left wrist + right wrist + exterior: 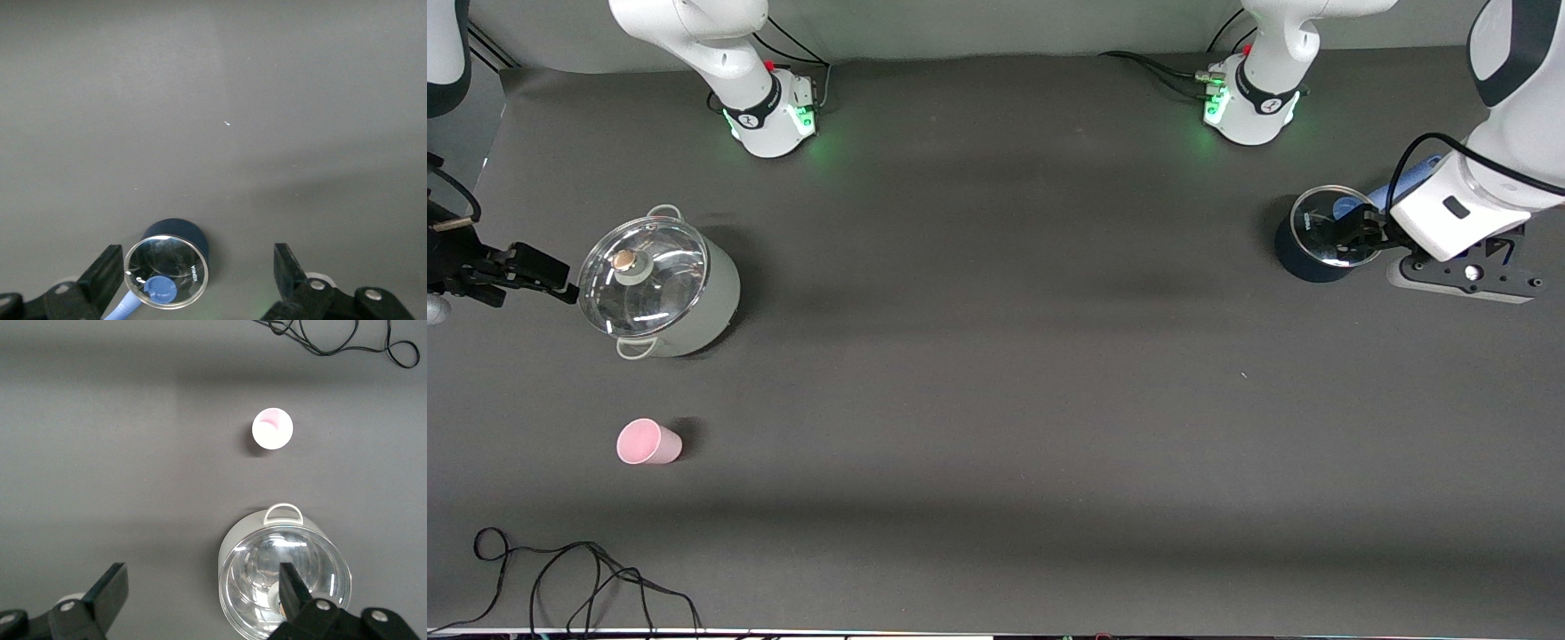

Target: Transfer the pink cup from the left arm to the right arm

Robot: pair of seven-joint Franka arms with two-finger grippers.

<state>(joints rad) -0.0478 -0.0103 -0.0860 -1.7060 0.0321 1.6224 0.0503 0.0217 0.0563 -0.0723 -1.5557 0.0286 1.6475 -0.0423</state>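
Note:
The pink cup [648,443] stands alone on the dark table toward the right arm's end, nearer to the front camera than the white pot. It also shows in the right wrist view [272,429]. No gripper touches it. My right gripper [559,280] is open and empty, up beside the white pot at that end; its own view [202,587] shows one fingertip [291,583] over the pot's lid. My left gripper [1347,236] is open and empty over the dark blue pot at the left arm's end, with the pot far below its spread fingers [107,270].
A white pot with a glass lid [643,276] stands near the right gripper, also in the right wrist view [267,567]. A dark blue pot [1294,260] with a glass lid and blue handle sits under the left gripper [190,233]. A black cable [560,569] lies at the table's front edge.

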